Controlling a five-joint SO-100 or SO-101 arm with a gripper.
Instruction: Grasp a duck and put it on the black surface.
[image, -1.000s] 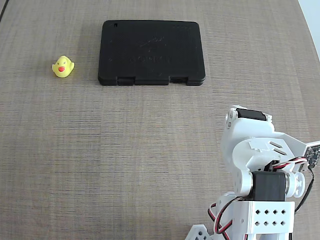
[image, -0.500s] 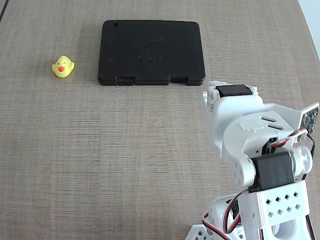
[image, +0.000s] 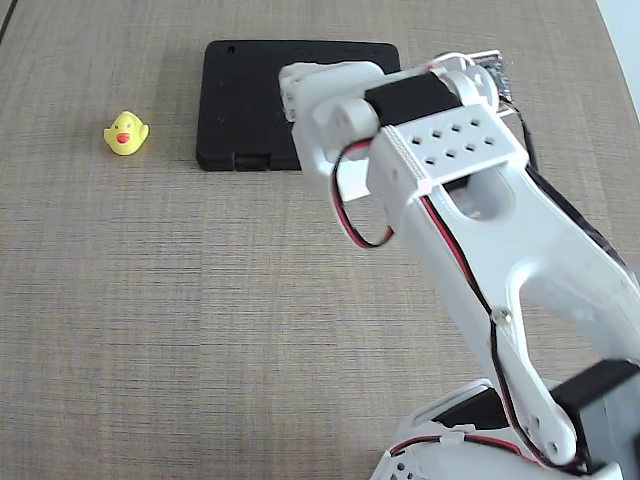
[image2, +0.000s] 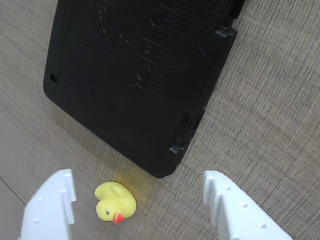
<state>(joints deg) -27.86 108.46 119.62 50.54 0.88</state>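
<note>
yellow duck (image2: 115, 201) sat unheld beside the slab (image2: 135, 75), claw (image2: 137, 205) wide above it; approach step, descent likely next.

In the fixed view, the duck (image: 126, 133) is sitting alone on the table (image: 200, 320), with bare surface lying open on its left, near and far sides. The black surface (image: 250, 100) is lying to its right, apart from it, the only thing crowding that side. In the wrist view, the gripper (image2: 137, 200) is hanging spread wide, the duck (image2: 115, 201) sitting in the gap nearer the left finger (image2: 52, 205), with room on both sides; the slab's corner (image2: 160, 167) is lying close beyond it.
</note>
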